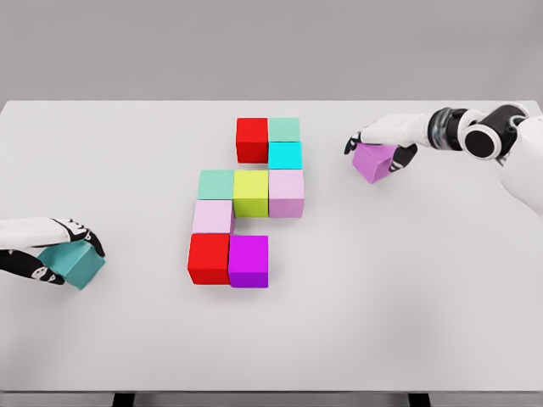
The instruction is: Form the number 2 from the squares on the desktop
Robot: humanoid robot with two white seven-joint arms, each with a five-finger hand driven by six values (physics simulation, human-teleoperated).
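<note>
The block figure (248,203) sits mid-table (127,339): nine cubes, two in the top row, three in the middle, two along the bottom. In my judgement the top and bottom rows each lack one cube. Your right hand (382,144) is closed around a purple cube (375,162), right of the figure and apart from it. Your left hand (51,250) grips a teal cube (78,264), well apart at the table's left. Set each down square, flush against its neighbour, without nudging placed cubes.
</note>
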